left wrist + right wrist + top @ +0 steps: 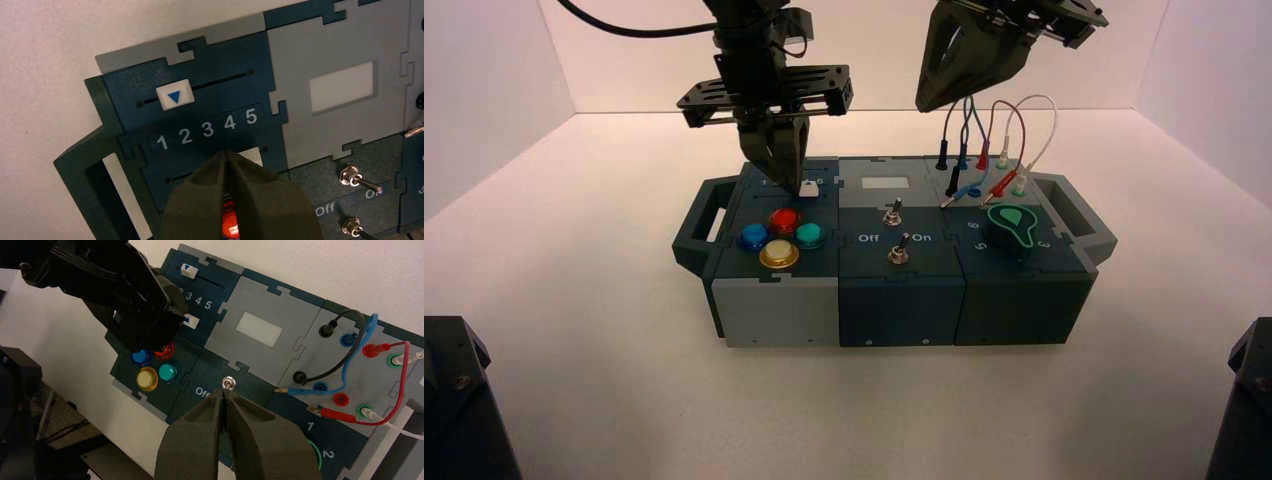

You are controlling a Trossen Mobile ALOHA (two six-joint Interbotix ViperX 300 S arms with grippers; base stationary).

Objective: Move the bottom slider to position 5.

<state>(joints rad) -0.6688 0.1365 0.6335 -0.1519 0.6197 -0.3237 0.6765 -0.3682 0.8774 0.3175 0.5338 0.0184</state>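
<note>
The bottom slider (251, 155) sits under numeral 4, just short of its track's end near the box's middle module, so the task looks not yet done. Left gripper (226, 156), clenched and empty, touches the slider; right gripper (223, 396), clenched, waits above the box.

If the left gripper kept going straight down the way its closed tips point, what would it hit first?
Probably the bottom slider or its track just beside the knob. The left gripper, shut, points down at the box right next to that white knob, which sits below numeral 4. Whether they already touch is unclear.
</note>
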